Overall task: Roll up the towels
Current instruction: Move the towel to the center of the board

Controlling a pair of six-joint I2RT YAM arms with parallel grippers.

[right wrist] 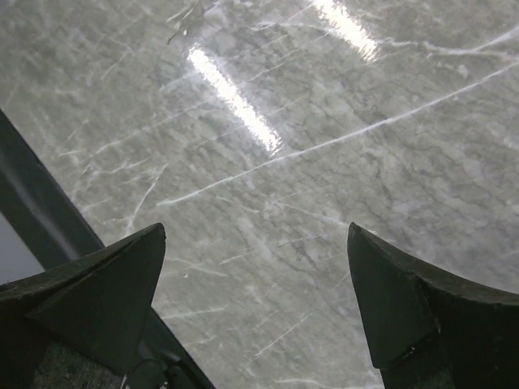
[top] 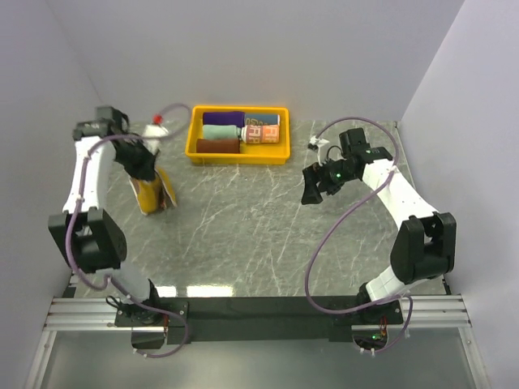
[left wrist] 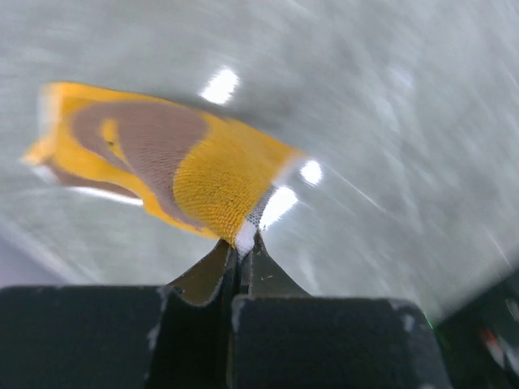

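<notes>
My left gripper (top: 147, 174) is shut on the corner of the yellow towel with the brown pattern (top: 154, 194), which hangs from it down to the table at the left. In the left wrist view the towel (left wrist: 170, 162) spreads out from my closed gripper (left wrist: 243, 243), blurred. My right gripper (top: 312, 193) is open and empty above the table's right half; its view shows only its two fingertips (right wrist: 122, 275) over bare marble. Rolled towels lie in the yellow tray (top: 195, 134): purple (top: 223, 118), mint (top: 222, 131), maroon (top: 217, 146), blue-grey, and an orange and cream lettered one.
The yellow tray stands at the back centre against the wall. A small white part of my right arm shows at the back right. White walls close in on the left, back and right. A dark rail (top: 259, 308) runs along the near edge.
</notes>
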